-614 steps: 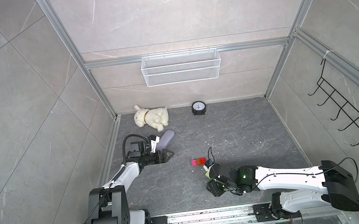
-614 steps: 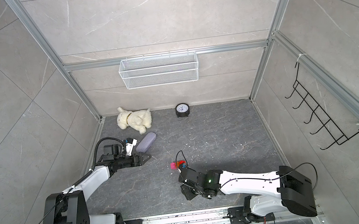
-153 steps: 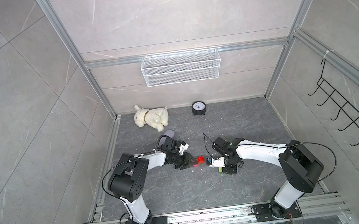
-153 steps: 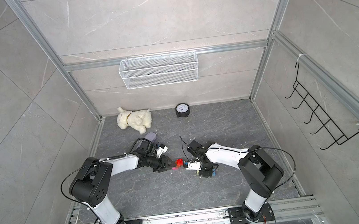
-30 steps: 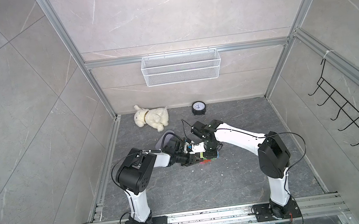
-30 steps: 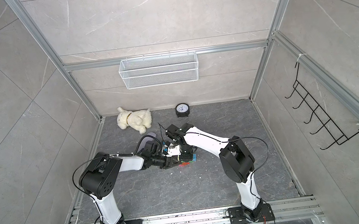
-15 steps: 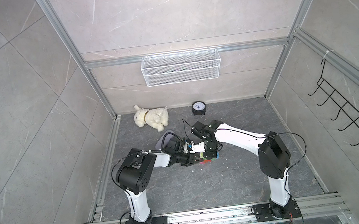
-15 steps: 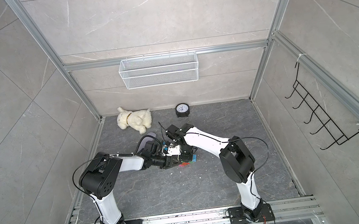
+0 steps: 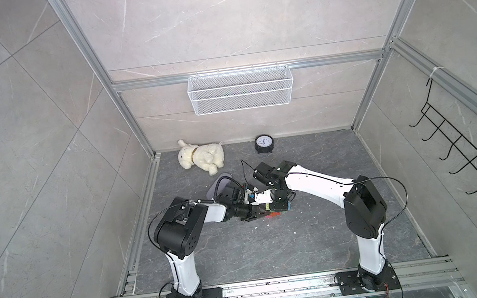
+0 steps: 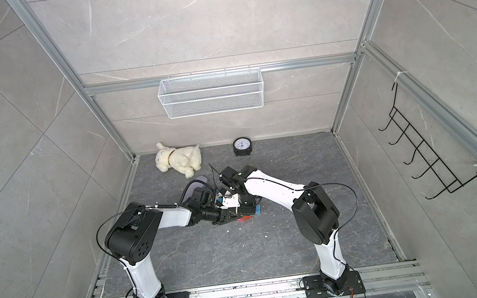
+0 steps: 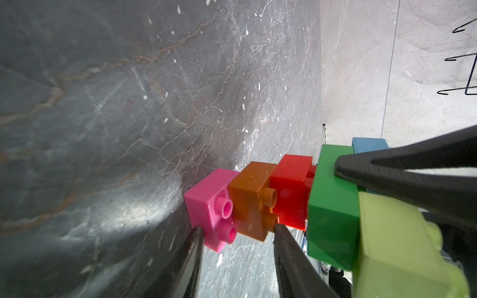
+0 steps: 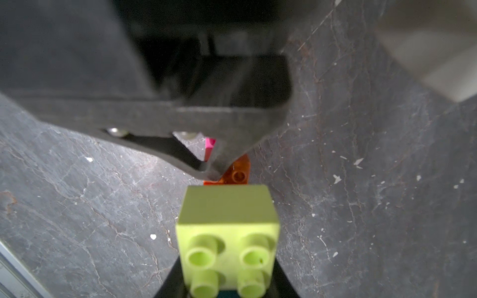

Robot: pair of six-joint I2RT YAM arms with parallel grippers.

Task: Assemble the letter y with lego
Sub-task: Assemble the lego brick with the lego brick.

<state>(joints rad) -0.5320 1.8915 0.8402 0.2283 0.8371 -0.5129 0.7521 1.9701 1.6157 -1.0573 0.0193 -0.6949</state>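
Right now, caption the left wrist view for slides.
Left gripper pinches the letter y's pink-orange stem; right gripper clamps its green brick.

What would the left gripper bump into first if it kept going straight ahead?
The left gripper is clamped on the letter y, at its pink brick and orange brick. Straight on, it would probably shove those into the dark table behind, though depth is hard to judge.

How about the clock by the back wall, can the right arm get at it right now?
Probably not yet. Nothing lies on the floor between the right gripper and the clock, but that gripper is shut on the letter y, which the left gripper also grips; it must let go first.
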